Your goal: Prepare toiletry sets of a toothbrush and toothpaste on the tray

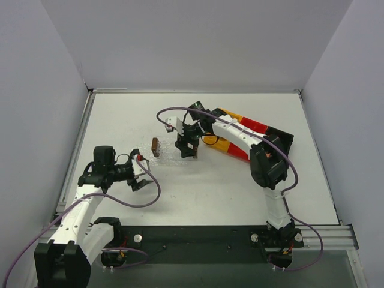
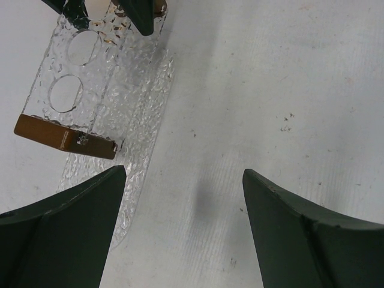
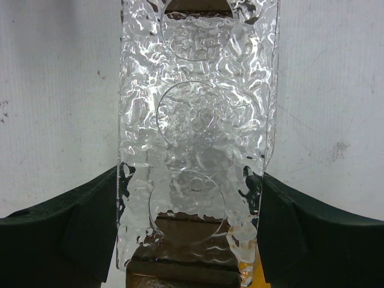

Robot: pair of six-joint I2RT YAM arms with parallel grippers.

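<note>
Two grippers: left gripper point(image 2: 183, 174) gapes wide and empty, right gripper point(image 3: 189, 174) clasps the tray point(image 3: 198, 90) across its width

Orange and red bins point(image 1: 253, 125), apparently adjoining

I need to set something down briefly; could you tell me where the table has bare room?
Free: the wide patch of table in front of the tray, right of the left gripper; also the far strip along the back wall. Crowded: around the tray, straddled by the right gripper, with the bins beside it.
</note>
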